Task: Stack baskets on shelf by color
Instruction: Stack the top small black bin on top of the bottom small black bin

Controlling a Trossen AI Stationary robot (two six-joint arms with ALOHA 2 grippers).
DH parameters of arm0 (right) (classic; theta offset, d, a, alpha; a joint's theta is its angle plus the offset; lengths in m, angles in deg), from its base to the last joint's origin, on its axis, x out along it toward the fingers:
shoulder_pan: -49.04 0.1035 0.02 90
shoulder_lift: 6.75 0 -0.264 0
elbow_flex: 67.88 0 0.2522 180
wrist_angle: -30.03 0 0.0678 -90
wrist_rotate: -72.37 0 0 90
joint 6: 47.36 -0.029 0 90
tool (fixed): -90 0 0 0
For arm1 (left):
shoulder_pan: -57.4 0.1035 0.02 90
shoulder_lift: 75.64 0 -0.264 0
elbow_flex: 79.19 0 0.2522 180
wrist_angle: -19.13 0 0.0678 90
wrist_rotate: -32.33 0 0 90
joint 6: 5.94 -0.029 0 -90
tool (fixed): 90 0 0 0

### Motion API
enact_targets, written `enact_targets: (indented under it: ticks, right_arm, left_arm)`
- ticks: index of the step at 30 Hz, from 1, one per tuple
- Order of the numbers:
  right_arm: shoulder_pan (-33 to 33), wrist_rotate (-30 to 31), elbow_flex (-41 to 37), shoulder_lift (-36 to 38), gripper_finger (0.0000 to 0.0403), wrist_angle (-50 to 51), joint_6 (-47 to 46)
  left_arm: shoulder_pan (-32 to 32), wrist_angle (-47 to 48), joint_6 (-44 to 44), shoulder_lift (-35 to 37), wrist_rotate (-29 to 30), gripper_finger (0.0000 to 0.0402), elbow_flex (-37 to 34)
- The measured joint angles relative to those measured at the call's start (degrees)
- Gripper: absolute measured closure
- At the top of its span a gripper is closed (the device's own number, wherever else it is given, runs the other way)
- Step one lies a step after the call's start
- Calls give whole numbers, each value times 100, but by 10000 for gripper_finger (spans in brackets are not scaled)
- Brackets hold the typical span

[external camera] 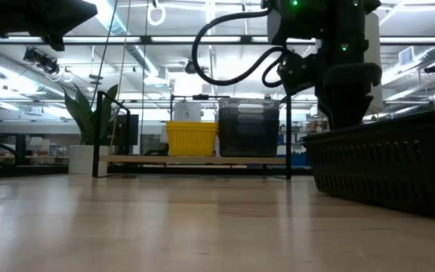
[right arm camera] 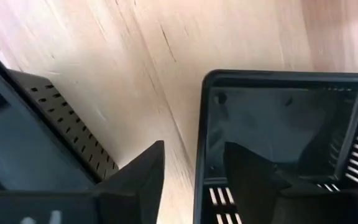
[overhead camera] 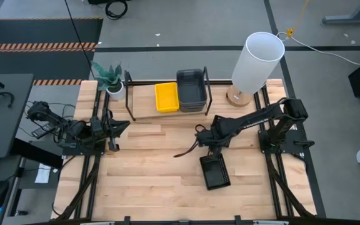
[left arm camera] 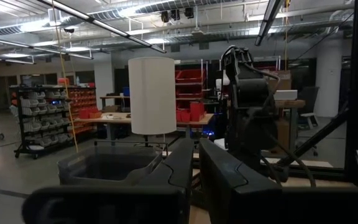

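Two dark, jointed robot arms carry looping black cables; a green light glows on the right arm (external camera: 331,45).

yellow basket (overhead camera: 166,97) | dark grey baskets (overhead camera: 191,90) | black, seemingly slotted baskets (overhead camera: 215,172)

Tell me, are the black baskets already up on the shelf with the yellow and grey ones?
No, the black baskets sit on the table in front of the shelf, right by the right gripper, while only the yellow basket and grey basket are on the shelf.

Two basket stacks (overhead camera: 180,95) side by side on shelf (overhead camera: 144,103), lamp (overhead camera: 255,62) right of shelf, plant (overhead camera: 110,78) left, two baskets (overhead camera: 215,171) on tabletop (overhead camera: 149,169) nearer front
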Motion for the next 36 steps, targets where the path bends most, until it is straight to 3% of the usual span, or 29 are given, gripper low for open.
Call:
enact_targets:
  ticks: [5,11,17,25,30,36]
  right_arm:
    - [9,241,-172,0,210,-115,27]
    - [0,683,-522,1,221,-457,41]
    - [3,614,-920,2,270,-923,155]
    - [54,425,-1013,1,390,-900,295]
    - [349,626,-806,0,390,-425,247]
    - [644,995,9,0,396,467,268]
  left_arm:
    - [0,0,1,0,0,374,0]
    - [0,-1,0,0,0,365,0]
    - [0,0,1,0,0,363,0]
    - [0,1,2,0,0,374,0]
    - [0,-1,2,0,0,369,0]
    - [0,-1,2,0,0,362,0]
